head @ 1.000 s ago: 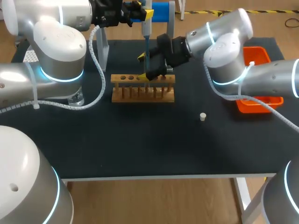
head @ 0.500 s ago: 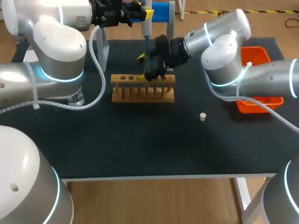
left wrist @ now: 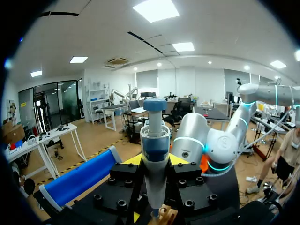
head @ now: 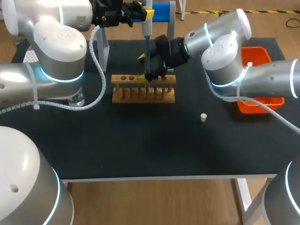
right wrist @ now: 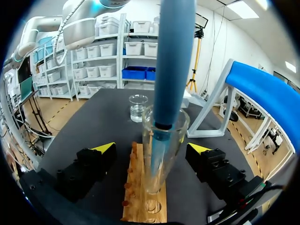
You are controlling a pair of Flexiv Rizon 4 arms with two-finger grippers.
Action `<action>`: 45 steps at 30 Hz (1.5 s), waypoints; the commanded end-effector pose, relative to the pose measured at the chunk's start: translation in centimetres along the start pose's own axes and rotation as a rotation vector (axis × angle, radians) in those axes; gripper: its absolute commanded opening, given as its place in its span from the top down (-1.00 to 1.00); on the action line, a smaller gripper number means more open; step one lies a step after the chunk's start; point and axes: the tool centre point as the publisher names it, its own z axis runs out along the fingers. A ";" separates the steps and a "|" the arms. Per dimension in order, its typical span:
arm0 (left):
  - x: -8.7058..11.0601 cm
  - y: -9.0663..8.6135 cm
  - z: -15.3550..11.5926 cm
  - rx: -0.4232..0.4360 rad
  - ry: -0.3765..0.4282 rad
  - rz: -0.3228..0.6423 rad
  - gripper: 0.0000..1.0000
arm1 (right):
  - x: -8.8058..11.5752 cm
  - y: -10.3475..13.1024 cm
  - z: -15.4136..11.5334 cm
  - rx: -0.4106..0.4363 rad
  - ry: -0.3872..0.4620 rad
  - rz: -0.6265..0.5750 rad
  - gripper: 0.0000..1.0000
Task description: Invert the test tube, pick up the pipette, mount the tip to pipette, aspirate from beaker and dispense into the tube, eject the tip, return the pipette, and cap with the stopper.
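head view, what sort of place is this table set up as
Most likely a lab bench for liquid handling: a wooden test tube rack stands on the black table, a blue pipette is lowered into a glass tube in that rack, and a beaker of clear liquid stands to the left of it.

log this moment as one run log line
phase: pipette in test tube | left gripper: shut on pipette | right gripper: open around test tube in rack | stopper: loose on table

A wooden rack is seen on the black table directly under the right jaws. An orange container, possibly a tray, is placed well apart to their right.
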 end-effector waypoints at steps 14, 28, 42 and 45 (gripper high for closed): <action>0.5 -0.9 -0.4 0.004 -0.009 0.018 1.00 | -0.1 0.0 -0.1 0.002 0.003 0.001 -1.00; 1.1 -2.0 -0.6 -0.006 -0.015 0.046 1.00 | -0.1 0.0 -0.1 0.002 0.003 0.001 -1.00; 1.6 -3.0 -0.7 -0.016 -0.024 0.065 1.00 | -0.1 0.0 -0.1 0.002 0.003 0.001 -1.00; 1.7 -3.3 -0.7 -0.017 -0.027 0.069 1.00 | -0.1 0.0 -0.1 0.002 0.003 0.001 -1.00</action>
